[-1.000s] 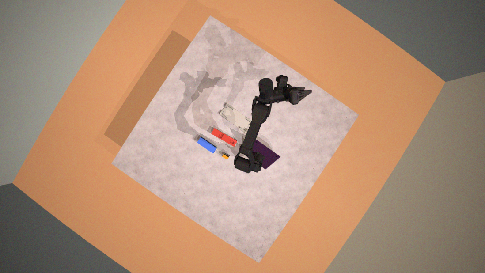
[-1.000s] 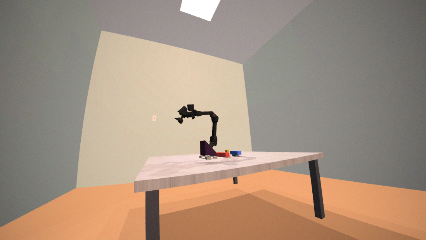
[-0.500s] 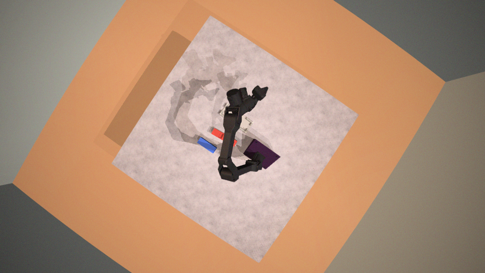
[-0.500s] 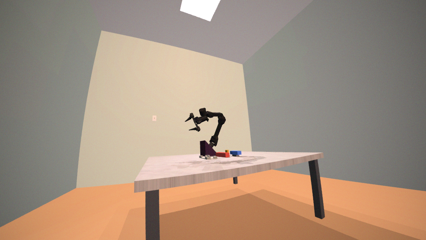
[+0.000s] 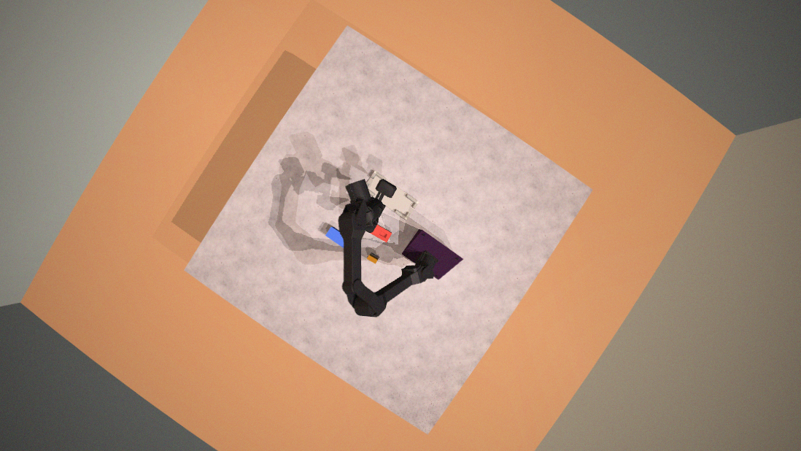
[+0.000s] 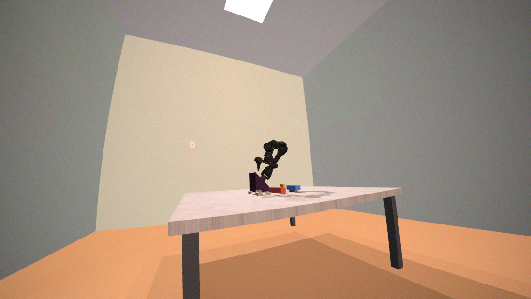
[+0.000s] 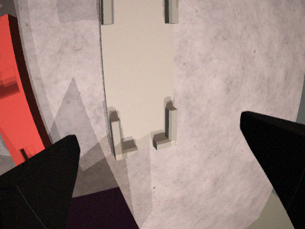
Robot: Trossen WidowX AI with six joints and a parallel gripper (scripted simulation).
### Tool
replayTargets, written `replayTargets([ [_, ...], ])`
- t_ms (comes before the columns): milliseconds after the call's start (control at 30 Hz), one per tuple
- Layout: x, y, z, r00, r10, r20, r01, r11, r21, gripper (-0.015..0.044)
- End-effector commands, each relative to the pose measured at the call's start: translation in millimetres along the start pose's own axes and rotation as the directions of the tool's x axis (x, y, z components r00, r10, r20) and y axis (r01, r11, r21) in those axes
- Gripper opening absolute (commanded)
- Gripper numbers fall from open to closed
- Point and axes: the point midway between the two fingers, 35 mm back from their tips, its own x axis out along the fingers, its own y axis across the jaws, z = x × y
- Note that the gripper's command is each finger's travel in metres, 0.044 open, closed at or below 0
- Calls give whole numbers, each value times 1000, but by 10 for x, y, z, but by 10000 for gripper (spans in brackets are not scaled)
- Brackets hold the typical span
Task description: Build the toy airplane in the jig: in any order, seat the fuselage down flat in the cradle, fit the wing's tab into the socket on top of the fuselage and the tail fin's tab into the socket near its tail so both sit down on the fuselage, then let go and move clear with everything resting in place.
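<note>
The fuselage [image 5: 383, 233] [image 6: 277, 189] [image 7: 16, 115], a red bar, lay on the counter [image 5: 504, 184] [image 6: 223, 202] [image 7: 223, 56] beside the cream cradle [image 5: 397, 200] [image 6: 259, 193] [image 7: 137, 67], apart from it and with its length running roughly parallel to the counter's upper-right edge in the top view. The wrist view showed recesses in its upper face. The cradle sat a little toward the upper-right edge from the middle of the counter, and held no airplane part in the stretch that showed; raised lugs stood at its corners. The blue wing [image 5: 335, 236] [image 6: 293, 187] was on the side of the fuselage toward the left corner, partly covered by the black arm [image 5: 351, 257] [image 6: 284, 149] in the top view. From the exterior, a dark piece showed beneath it. The small orange tail fin [image 5: 372, 257] [image 6: 282, 185] lay between the fuselage and the lower-left edge, touching neither. Neither small part was fitted to the fuselage. Nearer the right corner than these parts stood a dark purple wedge [image 5: 428, 246] [image 6: 255, 182] [image 7: 100, 208], with one sloping face. The arm bent over the parts, its fingers [image 6: 258, 165] spread wide open above the counter, gripping nothing; in the wrist view, one end of the cradle appeared between them.
</note>
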Motion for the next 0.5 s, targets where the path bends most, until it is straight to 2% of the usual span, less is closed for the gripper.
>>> replayTargets([
  [0,-30,781,23,965,259,27,-259,966,-22,440],
  [100,-64,1031,23,940,341,35,-340,940,-22,440],
  [367,-64,1031,23,940,341,35,-340,940,-22,440],
  [467,123,1093,42,940,339,35,-339,941,-21,440],
])
